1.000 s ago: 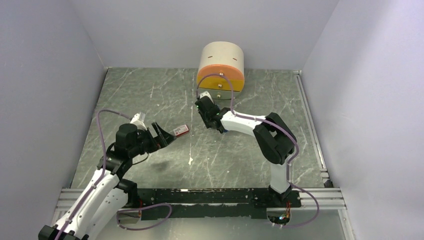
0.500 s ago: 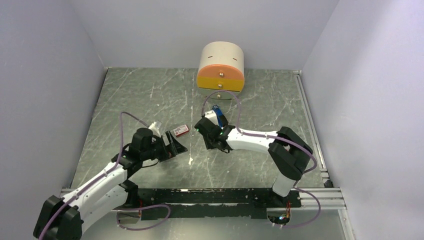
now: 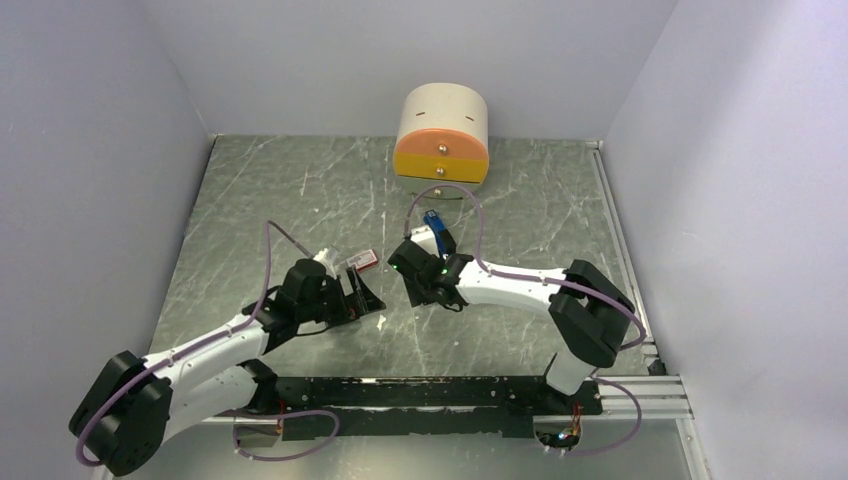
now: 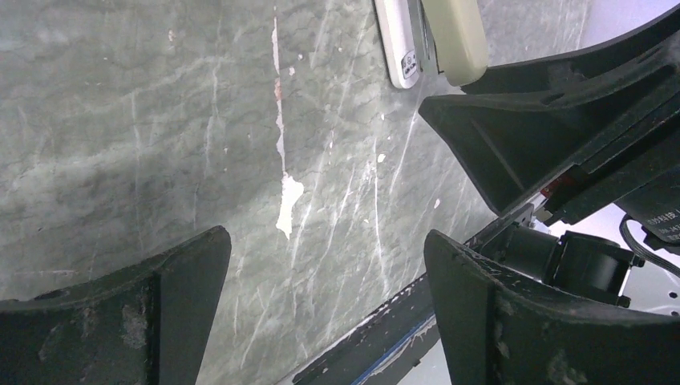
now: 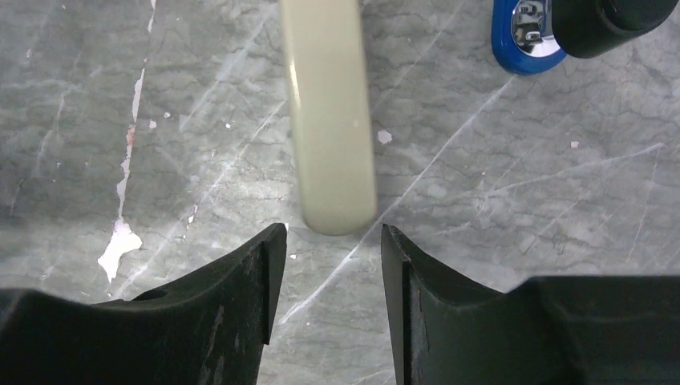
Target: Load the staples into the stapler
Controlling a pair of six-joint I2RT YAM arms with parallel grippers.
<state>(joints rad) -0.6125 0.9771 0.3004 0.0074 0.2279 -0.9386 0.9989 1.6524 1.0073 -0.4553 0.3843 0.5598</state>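
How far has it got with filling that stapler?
Nothing looks done: no loose staples are in view, and the blue stapler lies on the table near the right hand. In hand: the left hand, open and empty, is near the small red-and-white box. A pale bar ends at the right hand's fingertips; gripped or not, I cannot tell. Left: getting staples out and loading them.

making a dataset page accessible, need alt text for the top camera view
Over a grey marble-look table, the robot's open left gripper sits beside a small red-and-white box, and its right gripper is just short of a blue stapler. A rounded cream-and-orange box stands against the back wall.
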